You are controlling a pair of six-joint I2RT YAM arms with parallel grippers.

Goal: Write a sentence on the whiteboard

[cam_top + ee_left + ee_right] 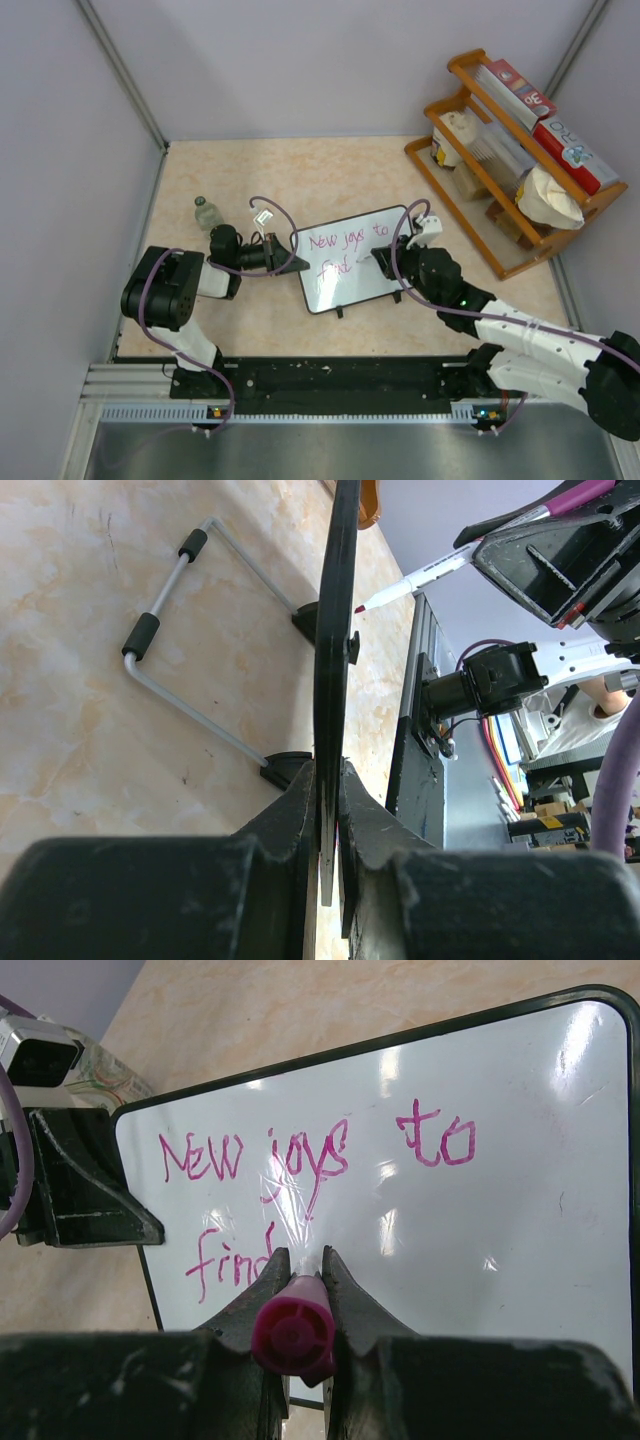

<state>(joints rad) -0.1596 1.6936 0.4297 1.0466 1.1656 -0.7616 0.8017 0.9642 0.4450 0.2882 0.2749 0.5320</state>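
Overhead, the whiteboard [372, 275] stood near the middle of the tan counter [330, 170], tilted back on its feet. The sentence [345, 245] ran across it in pink, in two lines. The left gripper [285, 250] was clamped on the board's left edge, and the right gripper [385, 262] sat at the board's right part, below the top line. A small bottle [207, 212] stood to the left, and a wooden rack [470, 65] holding boxes stood at the far right.

From the left wrist, the left gripper [328, 780] pinched the whiteboard [335, 630] edge-on, jaws narrow on the black frame. A wire stand [170, 610] propped it from behind. A marker [420, 577] had its tip just beside the board face.

From the right wrist, the right gripper [300, 1260] was closed tight on the magenta marker [292, 1332]. The sentence [310, 1155] read "New joys to" over "find" on the whiteboard [520, 1210].
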